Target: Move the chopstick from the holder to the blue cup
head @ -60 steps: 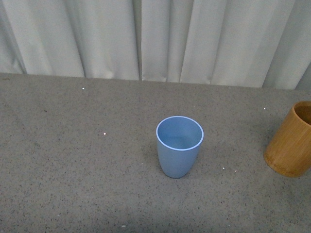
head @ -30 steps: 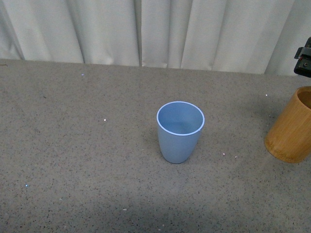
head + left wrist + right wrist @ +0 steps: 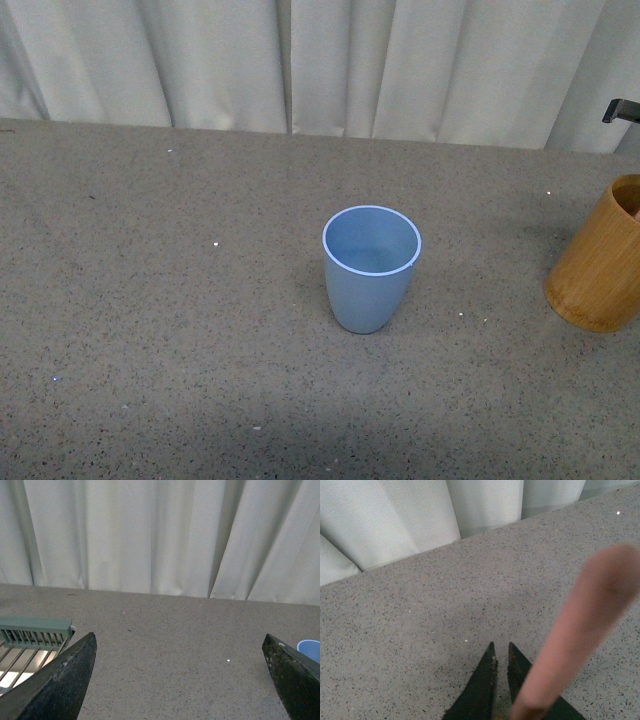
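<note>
The light blue cup [image 3: 370, 267] stands upright and empty at the middle of the grey table; a sliver of its rim shows in the left wrist view [image 3: 310, 649]. The orange-brown bamboo holder [image 3: 600, 258] stands at the right edge, cut off by the frame. A dark piece of my right arm [image 3: 622, 110] shows above it. In the right wrist view my right gripper [image 3: 501, 652] is shut, and a blurred salmon-pink chopstick [image 3: 580, 630] sticks up close to the camera. My left gripper [image 3: 180, 680] is open and empty over bare table.
White curtains [image 3: 300, 60] hang along the table's far edge. A grey-green slatted rack [image 3: 30, 640] shows beside the left gripper in the left wrist view. Small white specks dot the table top [image 3: 150, 300].
The view has shifted a little, so cup and holder sit higher in frame. The dark arm part at the upper right has drawn further out of view than half a second ago.
</note>
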